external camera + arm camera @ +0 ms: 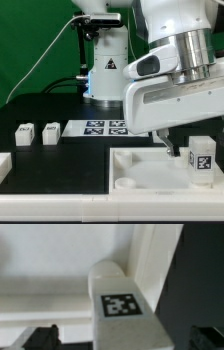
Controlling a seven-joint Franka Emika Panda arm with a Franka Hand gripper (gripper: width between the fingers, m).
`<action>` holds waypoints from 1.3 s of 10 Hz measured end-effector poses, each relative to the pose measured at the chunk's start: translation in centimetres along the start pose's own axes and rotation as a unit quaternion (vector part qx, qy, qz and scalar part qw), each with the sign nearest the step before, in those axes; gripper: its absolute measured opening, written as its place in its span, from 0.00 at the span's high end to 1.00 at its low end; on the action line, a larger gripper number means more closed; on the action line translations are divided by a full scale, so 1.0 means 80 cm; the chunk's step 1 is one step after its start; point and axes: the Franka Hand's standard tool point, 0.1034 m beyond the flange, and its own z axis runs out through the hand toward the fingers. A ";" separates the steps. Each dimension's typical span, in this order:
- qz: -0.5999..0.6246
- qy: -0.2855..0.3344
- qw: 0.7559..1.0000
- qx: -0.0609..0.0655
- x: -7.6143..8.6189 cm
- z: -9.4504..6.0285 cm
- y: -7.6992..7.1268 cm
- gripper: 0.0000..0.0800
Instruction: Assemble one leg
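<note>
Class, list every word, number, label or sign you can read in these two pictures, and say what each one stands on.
Words or numbers: none can be read.
Triangular sign on the robot base: too small to read.
Black-and-white square tags on the marker board, the leg and two loose legs: patterns only, no letters.

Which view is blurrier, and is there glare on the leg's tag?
Wrist view: soft all over, the leg hazy at its edges, its tag readable, no glare. Exterior view: sharper, evenly lit, the printed tags crisp.
</note>
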 end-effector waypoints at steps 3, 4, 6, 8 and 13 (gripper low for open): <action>0.091 -0.019 0.996 -0.018 0.005 -0.001 0.002 0.19; 0.094 -0.019 0.995 -0.026 0.005 0.000 -0.001 0.19; 0.087 -0.019 0.996 -0.026 0.005 0.000 0.002 0.19; 0.087 -0.019 0.996 -0.026 0.005 0.000 0.002 0.19; 0.067 -0.019 0.997 -0.030 0.007 0.000 0.015 0.64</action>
